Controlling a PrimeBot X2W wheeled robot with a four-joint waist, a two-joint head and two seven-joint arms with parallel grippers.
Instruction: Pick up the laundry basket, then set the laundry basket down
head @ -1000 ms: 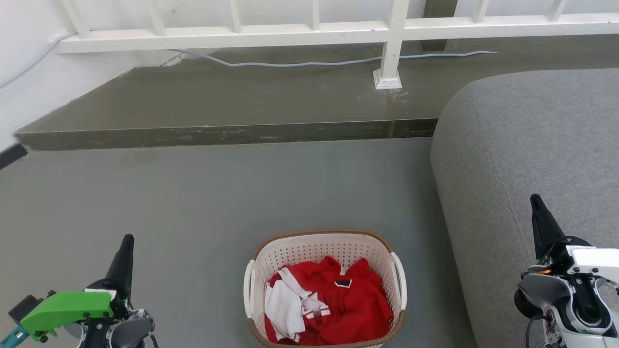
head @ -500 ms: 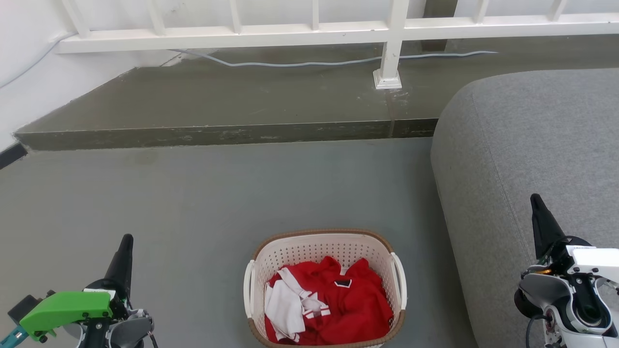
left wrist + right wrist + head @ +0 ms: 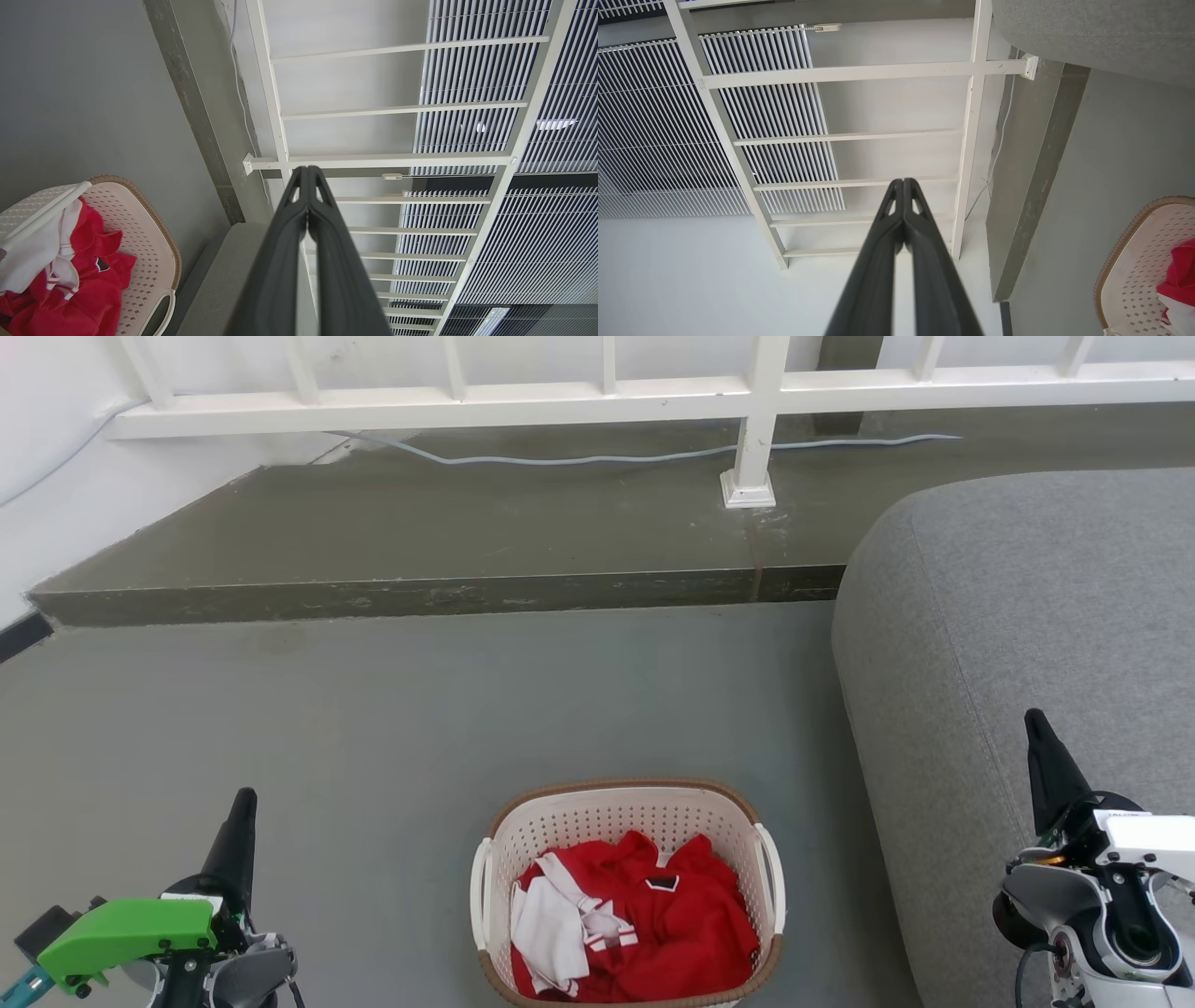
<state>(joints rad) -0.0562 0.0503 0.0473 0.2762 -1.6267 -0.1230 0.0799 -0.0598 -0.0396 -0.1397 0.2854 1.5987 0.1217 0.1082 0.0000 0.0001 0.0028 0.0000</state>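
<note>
cream-white perforated plastic laundry basket [image 3: 607, 819] stands on the grey floor [image 3: 420, 709] at its edge beside the grey fabric sofa [image 3: 1027, 616]. left gripper [image 3: 246, 800] and right gripper [image 3: 1033, 721], both closed and empty, flank it well apart, one off each handled side.

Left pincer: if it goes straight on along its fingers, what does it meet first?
Probably the white railing: the shut left pincer aims at its bars, with open air between. Depth is unclear; the laundry basket lies off to the side.
</note>
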